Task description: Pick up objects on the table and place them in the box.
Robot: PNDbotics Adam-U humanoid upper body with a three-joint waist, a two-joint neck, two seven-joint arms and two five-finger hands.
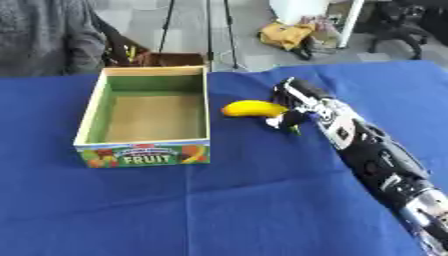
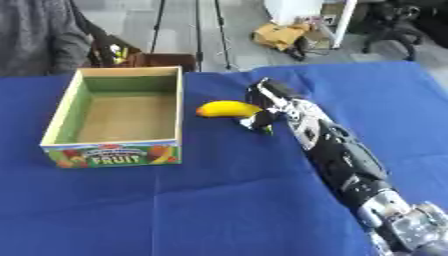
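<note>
Your right hand (image 1: 293,107) seems curled around the banana (image 1: 252,108), whose long axis points left toward the empty fruit box (image 1: 144,148) just beside it.

We see a table covered in blue cloth (image 1: 219,210), and on it sits an open cardboard fruit box (image 1: 144,154) at the left, with a yellow banana (image 1: 251,108) just beside its right wall.
</note>
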